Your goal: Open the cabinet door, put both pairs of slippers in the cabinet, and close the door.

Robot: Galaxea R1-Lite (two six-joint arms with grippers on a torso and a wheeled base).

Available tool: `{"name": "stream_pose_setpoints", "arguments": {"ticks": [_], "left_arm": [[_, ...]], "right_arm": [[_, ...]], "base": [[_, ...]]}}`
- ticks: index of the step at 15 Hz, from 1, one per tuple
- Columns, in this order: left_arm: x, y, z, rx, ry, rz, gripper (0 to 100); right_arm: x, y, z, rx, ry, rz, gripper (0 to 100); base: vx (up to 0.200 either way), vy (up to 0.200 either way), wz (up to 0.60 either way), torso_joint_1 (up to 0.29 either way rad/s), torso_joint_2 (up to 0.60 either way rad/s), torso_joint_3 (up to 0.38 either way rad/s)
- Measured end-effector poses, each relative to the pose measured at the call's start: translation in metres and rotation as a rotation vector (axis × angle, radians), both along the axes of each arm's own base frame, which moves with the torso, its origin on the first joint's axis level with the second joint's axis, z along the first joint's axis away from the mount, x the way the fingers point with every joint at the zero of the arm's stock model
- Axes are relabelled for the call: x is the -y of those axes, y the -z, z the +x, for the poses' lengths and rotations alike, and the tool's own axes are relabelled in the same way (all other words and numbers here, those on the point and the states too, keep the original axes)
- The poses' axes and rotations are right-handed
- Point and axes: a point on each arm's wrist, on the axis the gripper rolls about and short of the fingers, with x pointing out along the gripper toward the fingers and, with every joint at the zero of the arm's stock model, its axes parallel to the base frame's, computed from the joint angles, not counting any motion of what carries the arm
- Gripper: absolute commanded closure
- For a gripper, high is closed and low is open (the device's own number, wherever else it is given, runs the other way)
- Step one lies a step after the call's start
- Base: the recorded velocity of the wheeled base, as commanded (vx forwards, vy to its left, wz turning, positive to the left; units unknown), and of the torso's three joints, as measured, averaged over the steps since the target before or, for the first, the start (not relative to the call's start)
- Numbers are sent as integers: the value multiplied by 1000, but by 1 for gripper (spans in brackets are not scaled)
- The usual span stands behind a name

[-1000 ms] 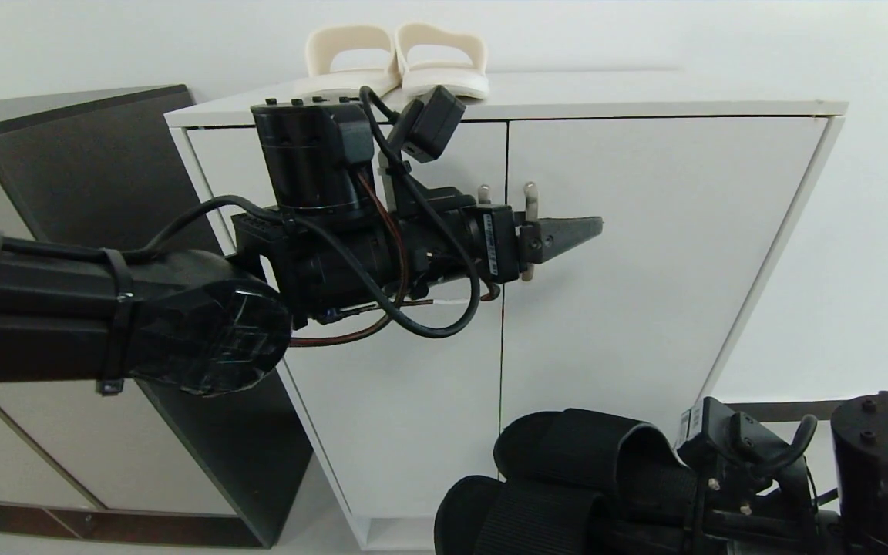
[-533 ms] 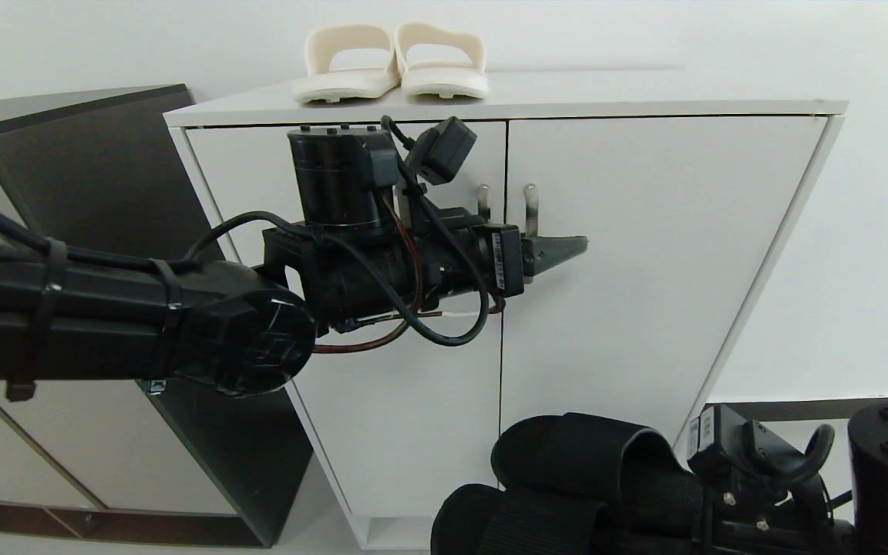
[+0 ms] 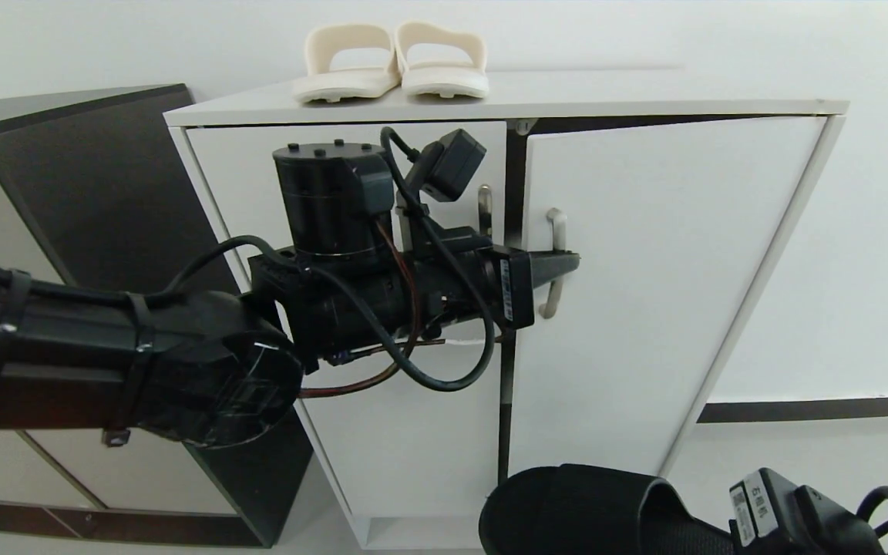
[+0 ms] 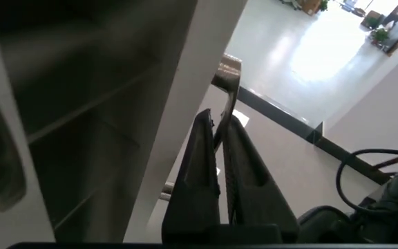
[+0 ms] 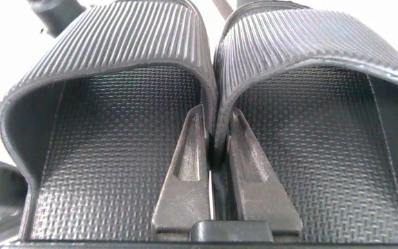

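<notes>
The white cabinet (image 3: 644, 254) has its right door ajar, with a dark gap along its inner edge. My left gripper (image 3: 563, 266) is shut on that door's metal handle (image 3: 556, 231); the left wrist view shows the handle (image 4: 228, 76) pinched between the fingers of the left gripper (image 4: 221, 138), with dark shelves (image 4: 68, 104) inside. A cream pair of slippers (image 3: 391, 62) sits on the cabinet top. A black pair of slippers (image 3: 590, 509) hangs low in front of the cabinet. My right gripper (image 5: 216, 121) is shut on the touching inner walls of both black slippers (image 5: 116, 104).
A dark cabinet (image 3: 105, 193) stands against the white one's left side. The left door's handle (image 3: 483, 208) is just behind my left arm. White wall and open floor (image 3: 814, 439) lie to the right of the cabinet.
The right door has swung open a little, its handle coming forward with my left gripper. The right arm and the black slippers have dropped lower in the head view.
</notes>
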Motion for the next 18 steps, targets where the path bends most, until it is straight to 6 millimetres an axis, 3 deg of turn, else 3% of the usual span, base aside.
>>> {"name": "stream_pose_setpoints", "arguments": {"ticks": [5,9,12,14,18], "left_arm": [[-11,5,-39,-7,54,11,100],[-33,-2,-62,1,4,-2,100],[-34,-3,-58,2,-24,-5,100],[-27,-1,-50,-2,-30,-3,100],[-10,5,-27,-12,-67,6,100]], "right_arm": [[1,3,-3,-14,-9,-29,100],[1,4,-2,-17,-7,-35,100],[-3,5,2,-18,22,-55,100],[-8,5,8,14,159,-111,100],[-23,1,8,-14,181,-127,100]], "base": [[0,0,0,0,0,0],[0,0,0,0,0,0],[0,0,0,0,0,0],[0,0,0,0,0,0],[0,0,0,0,0,0]]}}
